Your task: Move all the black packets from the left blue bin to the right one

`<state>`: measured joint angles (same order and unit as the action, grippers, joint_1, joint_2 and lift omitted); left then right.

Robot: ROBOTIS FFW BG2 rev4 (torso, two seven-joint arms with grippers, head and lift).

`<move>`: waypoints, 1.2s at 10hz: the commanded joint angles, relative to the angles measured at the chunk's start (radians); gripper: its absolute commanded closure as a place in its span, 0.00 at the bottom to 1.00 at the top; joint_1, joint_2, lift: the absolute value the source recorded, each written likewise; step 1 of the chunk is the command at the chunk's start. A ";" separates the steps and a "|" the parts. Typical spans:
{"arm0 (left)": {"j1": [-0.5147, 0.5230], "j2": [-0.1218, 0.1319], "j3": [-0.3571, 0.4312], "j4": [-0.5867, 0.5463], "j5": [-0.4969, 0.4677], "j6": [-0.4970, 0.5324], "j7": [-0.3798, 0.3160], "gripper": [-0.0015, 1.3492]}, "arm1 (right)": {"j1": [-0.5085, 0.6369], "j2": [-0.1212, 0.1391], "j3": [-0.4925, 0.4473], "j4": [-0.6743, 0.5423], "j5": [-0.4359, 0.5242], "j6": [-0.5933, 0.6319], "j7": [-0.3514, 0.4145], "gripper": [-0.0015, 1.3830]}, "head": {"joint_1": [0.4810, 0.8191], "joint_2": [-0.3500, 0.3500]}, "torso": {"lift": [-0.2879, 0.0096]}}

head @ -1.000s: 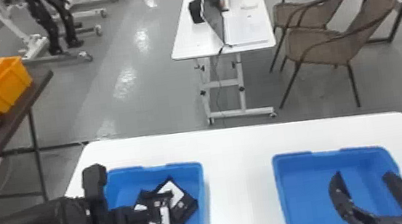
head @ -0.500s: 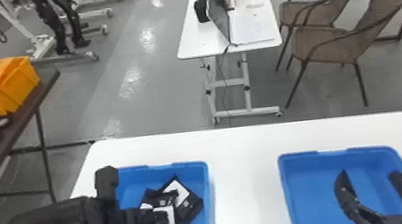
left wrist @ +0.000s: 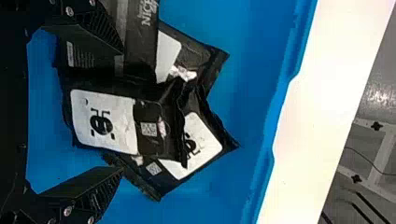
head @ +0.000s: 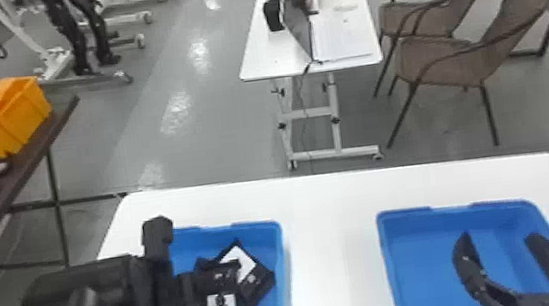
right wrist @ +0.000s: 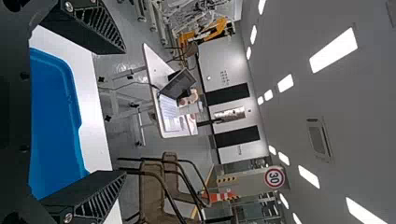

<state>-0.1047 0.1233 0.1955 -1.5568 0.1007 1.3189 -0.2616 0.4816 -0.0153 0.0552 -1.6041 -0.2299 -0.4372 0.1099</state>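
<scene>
Black packets (left wrist: 201, 142) are heaped in a blue bin (head: 282, 264) by the table's (head: 334, 238) left edge; between the wide-spread fingers of the left gripper (left wrist: 122, 111), one is best pinched squarely. The right gripper (head: 498, 236) is also set wide.

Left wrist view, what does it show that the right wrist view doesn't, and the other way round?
Left wrist view: the black packets, overlapping in the left bin.

Right wrist view: the right bin, laptop, chairs, round sign and ceiling lights.

Both: a blue bin, part of the white table, grey floor, and an open hand, left and right respectively.
</scene>
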 commanded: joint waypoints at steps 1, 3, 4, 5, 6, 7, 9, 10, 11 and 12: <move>-0.013 0.001 -0.015 0.024 0.005 -0.012 -0.016 0.11 | -0.003 0.000 0.000 0.003 -0.002 0.000 0.004 0.06 | 0.63 0.68 | 0.97; -0.018 0.001 -0.018 0.044 0.005 -0.009 -0.033 0.12 | -0.003 0.000 0.000 0.004 -0.008 0.000 0.007 0.06 | 0.63 0.64 | 0.97; -0.023 0.002 -0.021 0.047 0.004 0.005 -0.033 0.20 | -0.003 0.000 0.000 0.006 -0.009 0.000 0.007 0.06 | 0.63 0.64 | 0.97; -0.030 0.007 -0.027 0.057 -0.003 0.020 -0.033 0.42 | -0.004 0.000 0.000 0.007 -0.012 0.000 0.007 0.06 | 0.63 0.64 | 0.97; -0.032 0.015 -0.033 0.058 -0.003 0.022 -0.034 0.52 | -0.004 0.000 0.000 0.009 -0.016 0.000 0.011 0.06 | 0.63 0.64 | 0.97; -0.030 0.016 -0.033 0.058 -0.003 0.023 -0.047 0.53 | -0.004 0.000 0.000 0.009 -0.019 0.000 0.011 0.06 | 0.63 0.64 | 0.97; -0.027 0.025 -0.038 0.058 -0.003 0.026 -0.067 0.62 | -0.004 0.000 0.000 0.012 -0.023 0.000 0.013 0.06 | 0.63 0.64 | 0.97; -0.023 0.030 -0.044 0.054 -0.006 0.016 -0.076 0.62 | -0.004 0.000 0.000 0.012 -0.023 0.000 0.014 0.06 | 0.63 0.64 | 0.97; -0.016 0.032 -0.041 0.050 -0.006 0.013 -0.100 0.62 | -0.004 0.000 0.000 0.012 -0.023 0.000 0.014 0.06 | 0.63 0.64 | 0.97; -0.006 0.033 -0.033 0.031 -0.006 0.011 -0.133 0.62 | -0.004 0.000 0.000 0.012 -0.025 0.000 0.014 0.06 | 0.63 0.64 | 0.97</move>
<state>-0.1175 0.1557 0.1572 -1.5144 0.0951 1.3311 -0.3883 0.4770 -0.0154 0.0552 -1.5923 -0.2539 -0.4372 0.1246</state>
